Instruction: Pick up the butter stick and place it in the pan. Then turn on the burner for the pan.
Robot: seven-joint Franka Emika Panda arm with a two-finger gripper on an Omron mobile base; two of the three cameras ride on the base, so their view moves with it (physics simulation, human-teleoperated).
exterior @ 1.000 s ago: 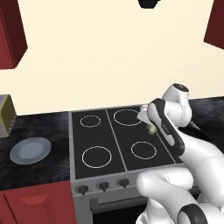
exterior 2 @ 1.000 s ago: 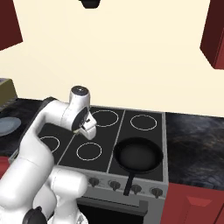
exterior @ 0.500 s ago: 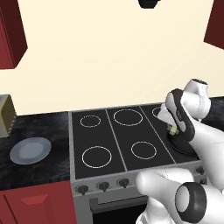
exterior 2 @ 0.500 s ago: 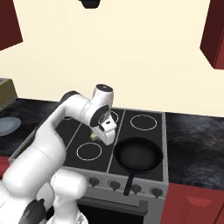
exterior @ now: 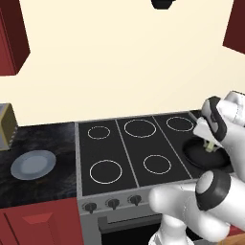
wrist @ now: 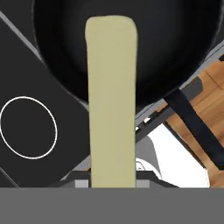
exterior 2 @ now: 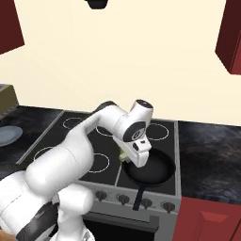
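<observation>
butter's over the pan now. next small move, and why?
Probably lower a little, then open the jaws. The gripper holds the butter stick above the pan, and in the hand view the stick's far end lies over the pan's black inside while its near end hangs past the rim. Nudging further over the pan first would help it land inside.

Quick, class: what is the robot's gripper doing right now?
Gripper: closed on the small pale yellow rectangular butter stick, held above the round black frying pan.
</observation>
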